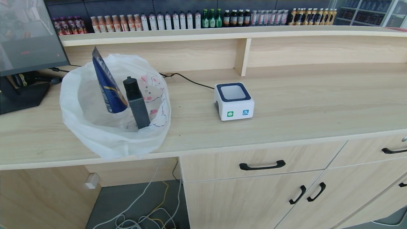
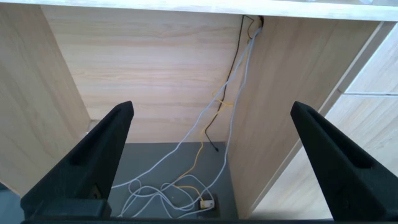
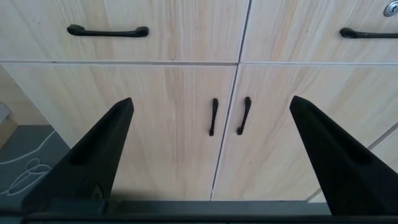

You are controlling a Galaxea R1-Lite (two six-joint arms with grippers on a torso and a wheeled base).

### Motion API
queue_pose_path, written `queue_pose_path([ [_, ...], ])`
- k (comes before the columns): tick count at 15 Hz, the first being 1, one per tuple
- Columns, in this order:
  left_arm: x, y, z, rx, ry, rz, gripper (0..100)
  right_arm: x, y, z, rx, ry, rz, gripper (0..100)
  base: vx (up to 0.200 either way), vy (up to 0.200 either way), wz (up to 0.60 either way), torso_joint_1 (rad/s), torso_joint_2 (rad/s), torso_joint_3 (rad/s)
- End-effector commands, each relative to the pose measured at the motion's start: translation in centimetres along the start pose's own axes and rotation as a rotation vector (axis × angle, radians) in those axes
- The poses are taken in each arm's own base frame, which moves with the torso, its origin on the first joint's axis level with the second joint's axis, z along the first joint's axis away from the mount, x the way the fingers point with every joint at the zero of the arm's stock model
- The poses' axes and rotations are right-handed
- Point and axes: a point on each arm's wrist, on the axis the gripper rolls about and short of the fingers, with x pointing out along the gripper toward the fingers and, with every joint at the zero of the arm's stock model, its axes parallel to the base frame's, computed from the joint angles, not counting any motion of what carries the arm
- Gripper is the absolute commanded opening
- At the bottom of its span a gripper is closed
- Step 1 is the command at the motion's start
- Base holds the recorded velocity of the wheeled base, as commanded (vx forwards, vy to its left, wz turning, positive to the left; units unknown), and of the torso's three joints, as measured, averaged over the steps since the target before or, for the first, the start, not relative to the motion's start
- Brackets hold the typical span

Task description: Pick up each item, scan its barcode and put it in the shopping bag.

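A white plastic shopping bag (image 1: 95, 130) stands open on the left of the wooden counter (image 1: 302, 105). Inside it lean a blue tube (image 1: 107, 84) and a black bottle (image 1: 136, 103), both upright. A white barcode scanner box (image 1: 233, 101) with a dark blue rim sits mid-counter, right of the bag. My left gripper (image 2: 211, 162) is open, held low and facing the gap under the counter with nothing between its fingers. My right gripper (image 3: 211, 155) is open too, facing the cabinet doors (image 3: 180, 124) below the counter, holding nothing.
A monitor on a black stand (image 1: 22, 47) occupies the counter's far left. A black cable (image 1: 187, 79) runs from the scanner to the back. A raised shelf (image 1: 241, 35) carries rows of bottles. Loose cables (image 2: 186, 186) lie on the floor under the counter.
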Motion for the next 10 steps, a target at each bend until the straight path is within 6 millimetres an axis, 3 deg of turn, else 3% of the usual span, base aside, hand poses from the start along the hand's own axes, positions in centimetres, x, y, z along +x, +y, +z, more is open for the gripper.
queue_pose_path([
  [1,0.0,0.0,0.0,-0.001,-0.001,0.0,100,0.01,0.0,0.01,-0.003,0.001,0.001,100,0.0,-0.2,0.0,-0.002,0.0,0.002],
  [10,0.0,0.0,0.0,0.004,-0.001,0.0,100,0.01,-0.01,0.01,0.002,0.001,0.0,100,0.0,0.0,0.0,0.0,0.0,0.0],
])
